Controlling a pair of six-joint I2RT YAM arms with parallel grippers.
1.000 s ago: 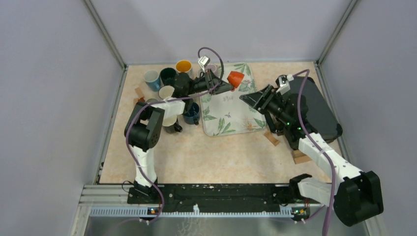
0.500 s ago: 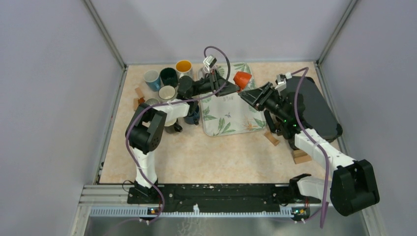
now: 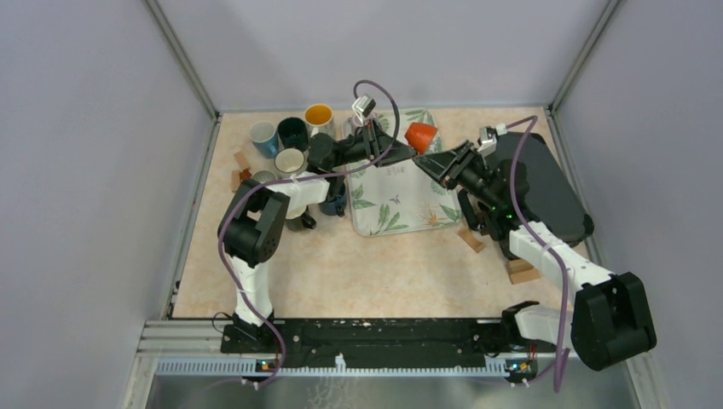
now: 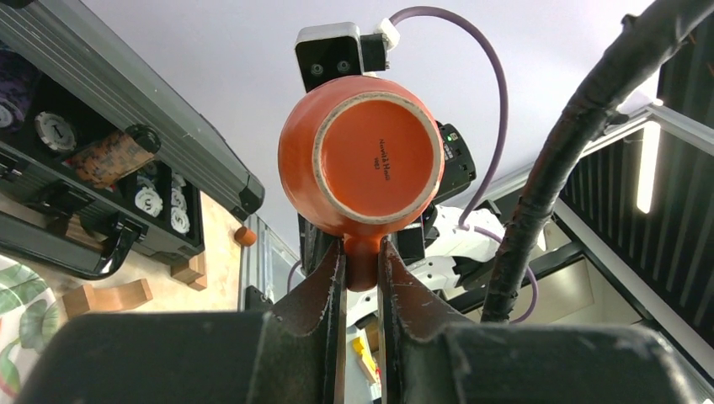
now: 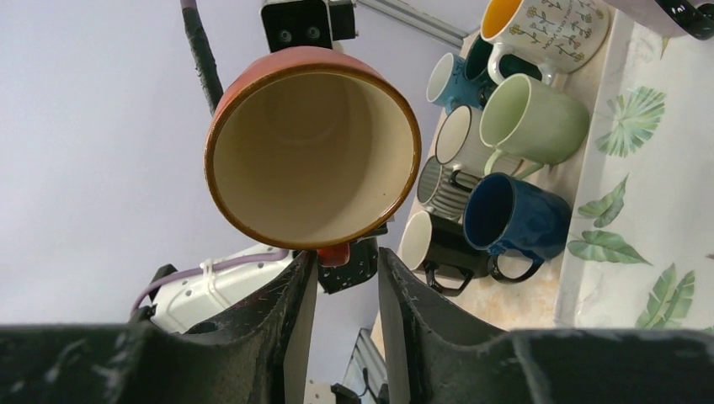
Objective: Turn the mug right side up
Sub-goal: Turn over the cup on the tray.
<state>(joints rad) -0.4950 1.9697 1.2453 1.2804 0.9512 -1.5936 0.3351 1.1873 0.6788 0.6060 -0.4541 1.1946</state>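
Left claw is clamped on the orange mug's handle, holding it sideways in the air over the leafy tray's far edge (base toward that wrist); right claw, jaws apart, sits at the rim

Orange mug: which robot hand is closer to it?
Left. The left gripper is pinching the orange mug by its handle. The right gripper sits right by the mug's open mouth, fingers apart, not gripping it.
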